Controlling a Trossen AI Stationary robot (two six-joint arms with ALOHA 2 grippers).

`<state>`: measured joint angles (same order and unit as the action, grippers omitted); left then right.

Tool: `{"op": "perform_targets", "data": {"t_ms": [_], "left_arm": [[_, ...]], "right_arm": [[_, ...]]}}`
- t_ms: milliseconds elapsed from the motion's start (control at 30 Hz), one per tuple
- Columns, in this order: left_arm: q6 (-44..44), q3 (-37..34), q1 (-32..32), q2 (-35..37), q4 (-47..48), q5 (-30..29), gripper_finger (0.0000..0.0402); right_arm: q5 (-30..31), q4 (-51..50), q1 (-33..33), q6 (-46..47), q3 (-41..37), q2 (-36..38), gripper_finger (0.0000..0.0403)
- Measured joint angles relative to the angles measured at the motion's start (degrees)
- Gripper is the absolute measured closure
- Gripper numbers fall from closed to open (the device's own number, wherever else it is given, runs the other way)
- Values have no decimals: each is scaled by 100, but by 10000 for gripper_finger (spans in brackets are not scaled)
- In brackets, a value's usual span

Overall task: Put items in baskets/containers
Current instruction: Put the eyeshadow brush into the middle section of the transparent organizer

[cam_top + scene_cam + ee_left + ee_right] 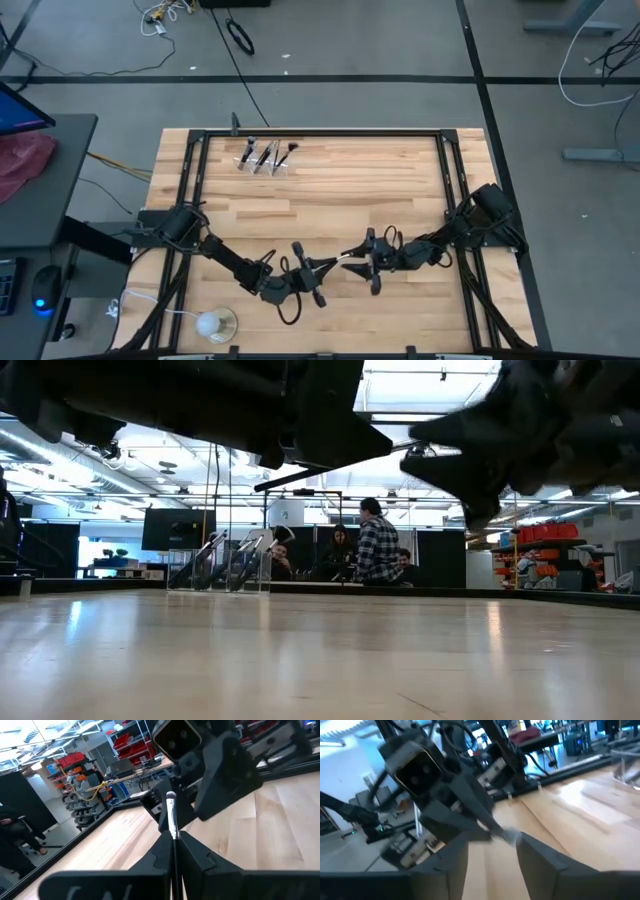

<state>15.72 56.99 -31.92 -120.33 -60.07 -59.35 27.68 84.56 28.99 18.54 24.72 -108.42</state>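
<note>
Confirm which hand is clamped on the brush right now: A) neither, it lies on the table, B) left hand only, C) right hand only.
B: in the left wrist view the left hand pinches the brush, while the right hand is open, facing it.

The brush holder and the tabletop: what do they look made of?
Brush holder: apparently clear, glossy plastic; the wood shows through it. Tabletop: pale wood planks, seemingly butcher-block, with a satin sheen; seams and grain show, and the low view catches soft reflections.
</note>
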Motion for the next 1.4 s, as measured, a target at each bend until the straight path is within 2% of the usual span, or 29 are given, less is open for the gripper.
{"op": "perform_targets", "data": {"t_ms": [233,467,567,667,767,900,967,1067,1200,1400], "left_arm": [[-1,2,-4,2,-2,4,379],[1,2,-11,7,1,35,378],[1,2,-11,5,4,33,373],[-70,6,-4,10,80,-3,347],[-488,7,0,13,216,-109,298],[-1012,9,73,13,520,-11,225],[-1303,7,158,13,679,309,197],[-1759,8,329,13,986,1126,177],[-2069,7,483,13,1137,1348,189],[-2081,7,461,13,1106,1311,268]], "right_arm": [[7,-132,-4,-152,321,0,274],[13,-202,-6,-168,333,0,381],[10,-205,-4,-206,333,4,389],[46,-407,-8,-106,333,114,391],[33,-1204,-33,-46,336,469,395],[15,-3123,-64,181,483,1186,395],[15,-4053,-66,130,686,1515,396],[-33,-5249,-66,-63,1105,1805,396],[-35,-6310,-66,-303,1639,1843,397],[-22,-6763,-79,-360,1835,1843,396]]}}
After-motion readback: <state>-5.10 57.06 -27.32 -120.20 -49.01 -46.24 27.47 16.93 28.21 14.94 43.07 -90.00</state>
